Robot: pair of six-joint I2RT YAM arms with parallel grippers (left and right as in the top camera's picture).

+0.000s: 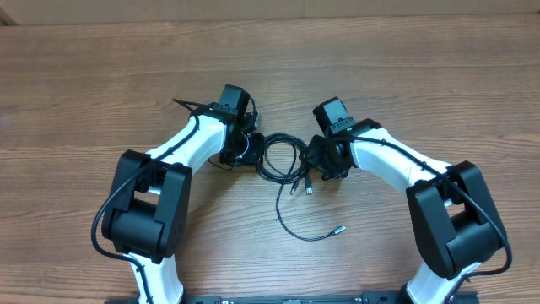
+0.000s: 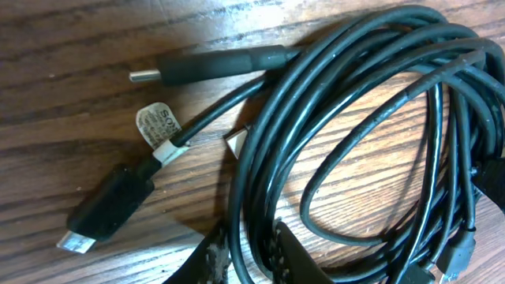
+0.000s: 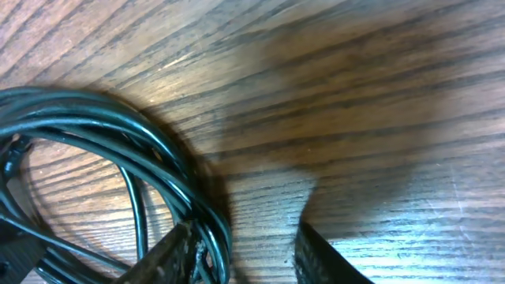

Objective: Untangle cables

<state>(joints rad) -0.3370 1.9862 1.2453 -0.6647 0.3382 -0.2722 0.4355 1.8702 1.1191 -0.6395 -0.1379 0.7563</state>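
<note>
We count two end effectors and one tangle of thin black cables (image 2: 331, 63), coiled on the wooden surface (image 3: 355, 95) between them. Three silver-tipped ends trail loose toward the arm bases. One cable bears a white label (image 2: 155, 126). The left end effector (image 2: 248, 259) is closing on a few coil strands. The right end effector (image 3: 237, 256) stands apart, the coil against one finger.

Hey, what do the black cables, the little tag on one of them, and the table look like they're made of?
The cables look sheathed in black rubber or plastic, semi-glossy, judging by soft highlights along the strands. The tag is probably paper or thin film: whitish, creased and printed. The table is wood or a wood-look laminate, brown with clear grain; which one is unclear.
</note>
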